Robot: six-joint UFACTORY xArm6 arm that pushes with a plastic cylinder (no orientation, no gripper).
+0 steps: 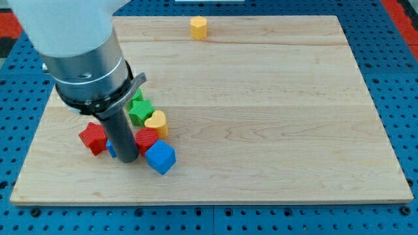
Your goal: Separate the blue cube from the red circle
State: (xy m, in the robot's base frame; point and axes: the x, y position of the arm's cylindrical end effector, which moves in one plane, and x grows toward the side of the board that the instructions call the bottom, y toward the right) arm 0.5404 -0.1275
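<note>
- My tip (127, 158) comes down at the view's lower left, in the middle of a tight bunch of blocks; its very end sits low between them, partly masked by the rod's own dark body.
- There are no fingers on this arm, only the rod, so nothing is grasped or released.
- The blue cube (160, 157) lies just to the view's right of the tip, close beside it; I cannot tell if they touch.
- The red circle (146, 138) sits just above and left of the blue cube, pressed against it or nearly so, and right next to the rod.
- A yellow heart (157, 122) rests at the red circle's upper edge, touching or almost touching it.
- A green star (138, 109) lies up and left of the heart, close under the arm's grey housing.
- A red star (93, 138) sits on the view's left of the rod, just beside it.
- A sliver of another blue block (112, 151) peeks out at the rod's left edge; its shape is hidden.
- A yellow block (198, 27), roughly hexagonal, stands alone near the view's top, well apart from the bunch.
- All rest on the pale wooden table (274, 117).
</note>
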